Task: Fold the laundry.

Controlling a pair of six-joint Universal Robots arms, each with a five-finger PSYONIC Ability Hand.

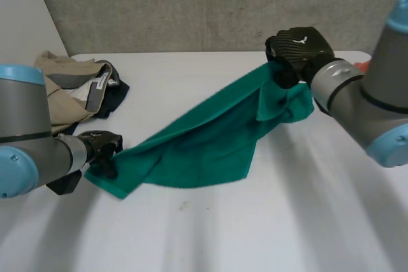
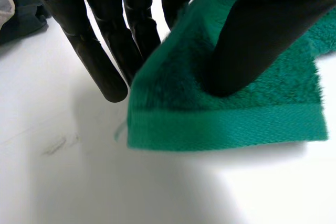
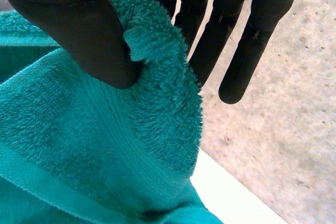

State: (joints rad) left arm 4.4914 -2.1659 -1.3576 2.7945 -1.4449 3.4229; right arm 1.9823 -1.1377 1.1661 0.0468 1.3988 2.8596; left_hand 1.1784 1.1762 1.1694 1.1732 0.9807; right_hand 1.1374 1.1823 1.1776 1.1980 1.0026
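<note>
A green towel stretches across the white table from front left to back right. My left hand pinches its near left corner, the thumb pressing the cloth against the fingers, low at the table. My right hand holds the far right corner lifted above the table. There its thumb squeezes the bunched edge of the towel against the fingers. Between the two hands the towel sags, and part of it rests on the table.
A heap of other laundry, beige and dark pieces, lies at the back left beside my left arm. A small orange thing peeks out behind my right arm. A grey wall rises behind the table's far edge.
</note>
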